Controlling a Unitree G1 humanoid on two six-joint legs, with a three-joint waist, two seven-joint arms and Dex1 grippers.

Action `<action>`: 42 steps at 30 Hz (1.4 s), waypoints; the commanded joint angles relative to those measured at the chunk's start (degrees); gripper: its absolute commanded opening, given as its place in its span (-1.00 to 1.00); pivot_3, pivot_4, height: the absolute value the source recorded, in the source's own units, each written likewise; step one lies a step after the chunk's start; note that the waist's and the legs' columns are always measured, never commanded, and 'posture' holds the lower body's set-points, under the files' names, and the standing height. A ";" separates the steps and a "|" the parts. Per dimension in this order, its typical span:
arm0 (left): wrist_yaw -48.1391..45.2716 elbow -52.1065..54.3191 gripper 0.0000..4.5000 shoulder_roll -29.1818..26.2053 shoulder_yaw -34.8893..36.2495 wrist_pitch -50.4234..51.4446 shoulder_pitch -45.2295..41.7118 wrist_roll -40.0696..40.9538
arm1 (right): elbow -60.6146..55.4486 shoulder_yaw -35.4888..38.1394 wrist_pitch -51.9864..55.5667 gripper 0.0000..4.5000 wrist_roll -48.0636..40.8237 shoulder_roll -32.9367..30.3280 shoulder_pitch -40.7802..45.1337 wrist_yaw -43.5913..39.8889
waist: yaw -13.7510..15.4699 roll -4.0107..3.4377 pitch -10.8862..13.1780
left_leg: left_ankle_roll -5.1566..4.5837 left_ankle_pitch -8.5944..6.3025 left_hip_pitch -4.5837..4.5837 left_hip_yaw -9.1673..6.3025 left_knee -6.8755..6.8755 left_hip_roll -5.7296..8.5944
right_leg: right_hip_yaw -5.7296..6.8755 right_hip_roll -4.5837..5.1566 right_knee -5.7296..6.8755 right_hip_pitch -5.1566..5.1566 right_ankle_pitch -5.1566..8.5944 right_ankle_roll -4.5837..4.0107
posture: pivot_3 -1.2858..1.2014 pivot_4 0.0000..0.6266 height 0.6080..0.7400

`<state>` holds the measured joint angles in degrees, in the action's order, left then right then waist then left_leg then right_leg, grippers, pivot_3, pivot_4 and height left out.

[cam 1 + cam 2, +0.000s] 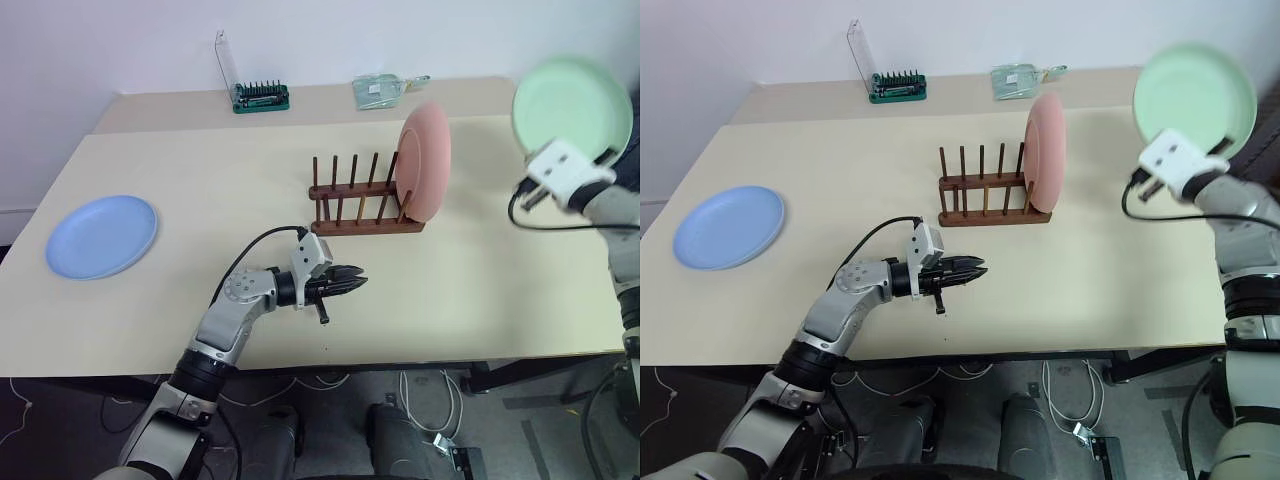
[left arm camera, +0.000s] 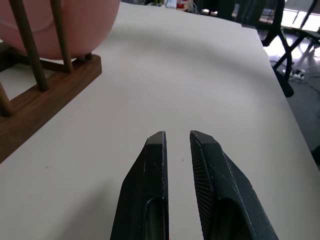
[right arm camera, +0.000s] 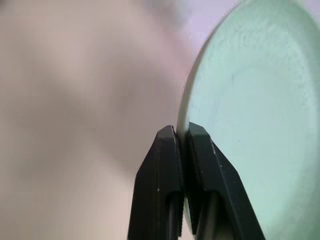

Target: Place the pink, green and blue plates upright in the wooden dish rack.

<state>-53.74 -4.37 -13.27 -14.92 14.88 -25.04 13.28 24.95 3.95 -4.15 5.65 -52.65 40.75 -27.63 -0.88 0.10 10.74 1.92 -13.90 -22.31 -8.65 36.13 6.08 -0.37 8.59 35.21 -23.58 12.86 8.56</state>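
A: In your head view, what sits nearest you?

B: Your left gripper (image 1: pixel 345 284), low near 6 o'clock over the table (image 1: pixel 480 290), pointing toward 3 o'clock with its fingers nearly together and nothing between them. Just beyond it, toward 12, stands the wooden dish rack (image 1: pixel 362 205). The pink plate (image 1: pixel 424 160) is upright in the rack's end slot on the 3 o'clock side.

A: And the other plates?

B: The blue plate (image 1: pixel 102 235) lies flat far out at 9 o'clock, well apart from the rack. The green plate (image 1: pixel 572 106) is up in the air at 2 o'clock, held at its lower edge by your right gripper (image 1: pixel 1200 152).

A: Left wrist view?

B: You see two black fingers (image 2: pixel 145 185) with a narrow gap, bare table ahead, the rack's corner and pink plate beside.

A: Right wrist view?

B: Your fingers (image 3: pixel 160 185) are pinched shut on the green plate's rim.
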 commanded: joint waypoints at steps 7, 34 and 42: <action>-1.15 -0.14 -0.67 1.13 0.05 -0.81 -1.33 0.89 | -43.91 14.11 39.22 -1.00 -56.55 12.08 5.73 -4.26 | 0.37 0.08 -0.02 | -0.05 -0.03 -0.02 -0.16 0.01 -0.04 | 0.06 -0.01 -0.05 0.05 0.00 -0.01 | 0.03 -0.52 1.00; 1.52 2.18 -0.67 0.53 0.81 -0.40 0.55 1.07 | -18.99 11.52 59.15 -1.00 -69.65 27.89 13.80 15.83 | 0.02 0.07 -0.03 | -0.07 -0.04 -0.09 -0.18 0.00 0.02 | 0.08 -0.01 0.05 -0.11 -0.03 -0.04 | 0.03 -0.52 1.00; 5.33 1.57 -0.67 0.14 2.42 -3.24 0.80 -0.38 | -18.34 12.28 59.52 0.11 -68.74 28.50 14.20 15.38 | -0.02 0.07 -0.03 | -0.07 -0.04 -0.09 -0.18 0.00 0.01 | 0.08 -0.02 0.06 -0.11 -0.03 -0.04 | 0.03 -0.52 1.00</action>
<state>-49.21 -4.30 -12.92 -13.89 12.96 -24.75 12.93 8.24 14.77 55.84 -63.16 -24.29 52.31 -11.58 -0.90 0.17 10.71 1.85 -13.94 -22.40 -8.83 36.13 6.10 -0.29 8.57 35.26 -23.69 12.84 8.52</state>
